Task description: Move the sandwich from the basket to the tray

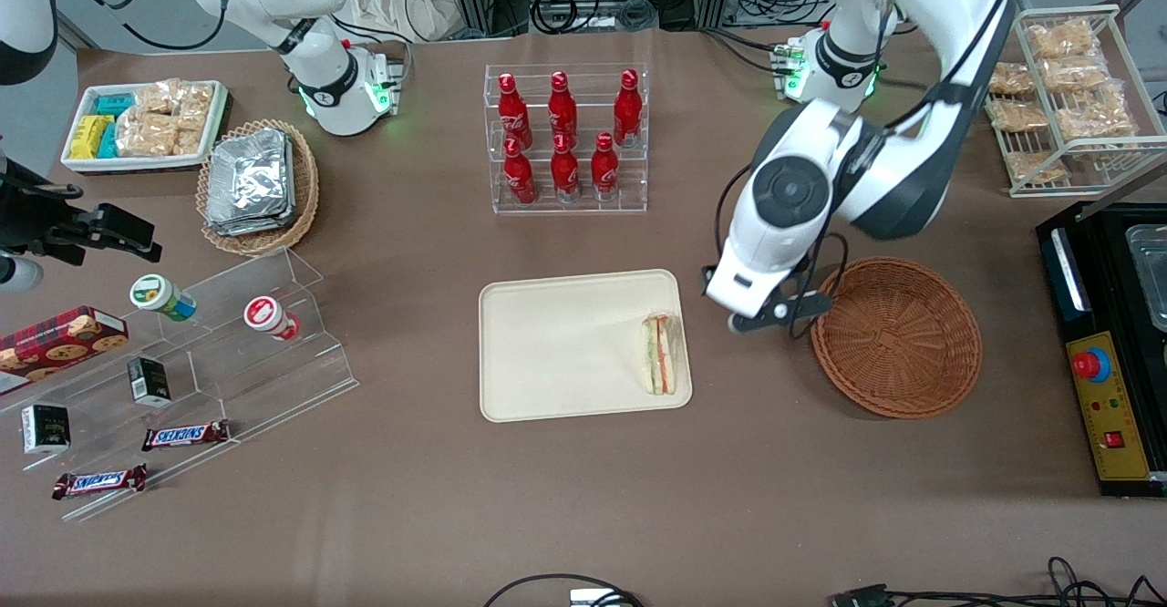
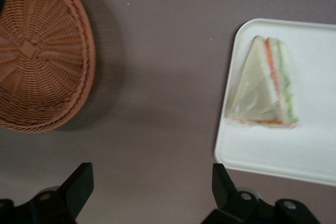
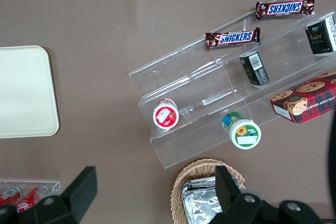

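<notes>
The sandwich, a wrapped triangular wedge with orange and green filling, lies on the cream tray, close to the tray edge that faces the basket. The reddish-brown wicker basket stands toward the working arm's end of the table with nothing in it. My gripper hangs above the bare brown table between tray and basket. It is open, with only tabletop showing between its black fingers.
A clear rack of red bottles stands farther from the front camera than the tray. A black machine and a wire rack of snack bags sit at the working arm's end. A foil-pack basket and acrylic shelves lie toward the parked arm's end.
</notes>
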You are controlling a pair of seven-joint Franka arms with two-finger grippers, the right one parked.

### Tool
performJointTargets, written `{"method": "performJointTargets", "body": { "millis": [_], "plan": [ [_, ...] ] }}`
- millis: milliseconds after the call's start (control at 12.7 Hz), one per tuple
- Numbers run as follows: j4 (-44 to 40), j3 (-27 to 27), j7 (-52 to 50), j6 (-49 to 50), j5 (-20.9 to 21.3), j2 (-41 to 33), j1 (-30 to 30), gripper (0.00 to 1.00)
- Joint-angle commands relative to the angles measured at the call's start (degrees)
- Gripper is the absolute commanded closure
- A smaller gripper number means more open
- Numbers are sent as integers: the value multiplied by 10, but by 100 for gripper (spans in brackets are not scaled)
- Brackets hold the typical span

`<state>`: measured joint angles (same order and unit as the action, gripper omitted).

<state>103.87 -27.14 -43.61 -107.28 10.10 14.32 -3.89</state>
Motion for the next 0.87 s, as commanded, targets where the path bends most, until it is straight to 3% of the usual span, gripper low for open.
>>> {"method": "performJointTargets", "body": {
  "millis": [0, 393, 551, 787],
  "plan": [
    [80, -2, 84, -7, -17, -98, 48, 0],
    [55, 0, 213, 47, -52, -137, 159, 0],
    [3, 0, 240, 88, -84, -133, 213, 0],
    [-72, 1, 258, 140, -91, -116, 263, 0]
  ]
}}
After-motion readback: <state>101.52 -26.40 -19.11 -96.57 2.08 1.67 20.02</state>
